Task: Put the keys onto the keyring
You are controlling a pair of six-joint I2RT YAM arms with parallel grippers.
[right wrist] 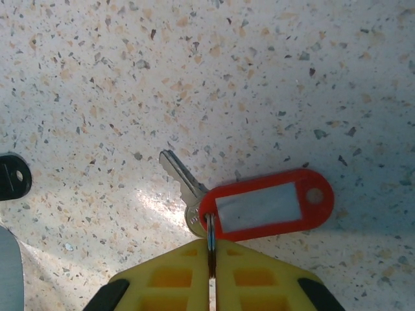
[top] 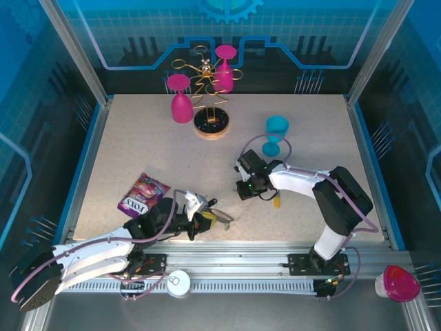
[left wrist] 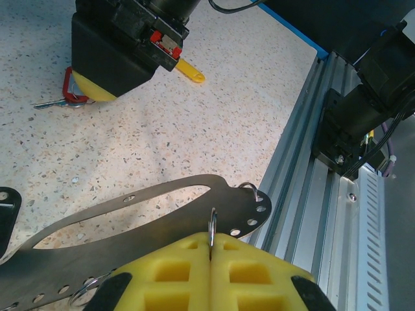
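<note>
Snack packet (top: 142, 195) on your far left: purple, lying flat on the speckled table (top: 310, 158), sealed as far as the top view lets you judge.

Just right of it, your left gripper (top: 201, 221) is low over the near edge. Its yellow pads (left wrist: 175, 272) are pressed together on a small ring, and that ring hangs from the keyring (left wrist: 162, 214). The keyring is a grey metal loop with a row of holes along its edge (the loop juts out to the right of the fingers, above the table).

Further back stands a gold wire rack (top: 210, 103) on a round wooden base, with two pink goblets (top: 180, 96) on it. You cannot tell what is inside them.

Near the middle, your right gripper (right wrist: 211, 249) is down at the table. Its yellow pads are closed on the split ring of the red key (right wrist: 266, 206). The key's red tag and metal blade lie flat on the surface in front of the fingers.

The yellow key (top: 277, 201) lies loose on the table just right of that gripper, touching neither arm.

Behind it a teal goblet (top: 277, 131) stands upright, its contents unreadable.

Far right, off the table on the frame, sits a pink-topped cup (top: 398, 283).
</note>
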